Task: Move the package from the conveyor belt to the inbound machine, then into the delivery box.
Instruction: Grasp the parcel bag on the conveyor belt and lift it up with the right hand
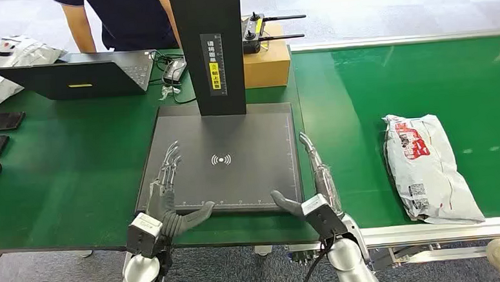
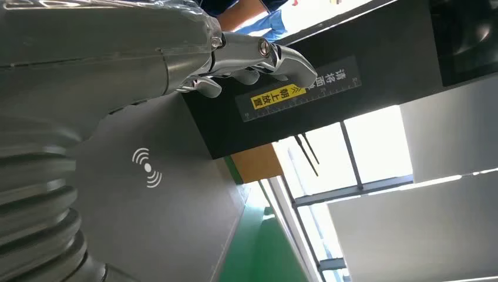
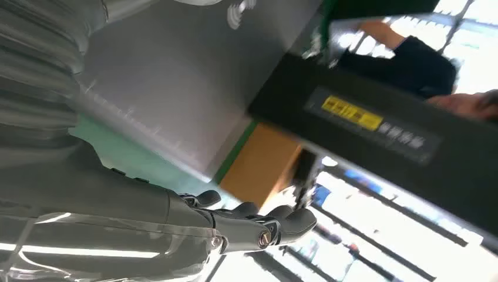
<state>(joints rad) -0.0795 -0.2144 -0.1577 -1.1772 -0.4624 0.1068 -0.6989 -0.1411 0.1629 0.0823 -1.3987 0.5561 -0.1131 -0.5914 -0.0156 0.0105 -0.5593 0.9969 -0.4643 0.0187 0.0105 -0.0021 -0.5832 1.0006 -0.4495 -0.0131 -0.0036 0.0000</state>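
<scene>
Both silver hands, left hand [image 1: 166, 197] and right hand [image 1: 314, 189], are held open and empty at the near corners of the dark grey scanner pad [image 1: 228, 136], while the white plastic mail package [image 1: 430, 167] lies untouched on the green conveyor belt [image 1: 362, 109] well to the right hand's outer side, so no step is judged done.

White printed package [image 1: 430, 168] flat on green conveyor belt [image 1: 387, 95]

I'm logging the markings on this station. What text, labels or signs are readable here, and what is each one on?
"请将面单" white characters on the black column's label strip.
"朝上放置" black on yellow patch, same strip, beside a warning triangle.
Wireless-wave sign, no words, on the grey scan pad.
Red print and a QR code on the package: too small to read.
Yellow sticker on the laptop: unreadable.
</scene>
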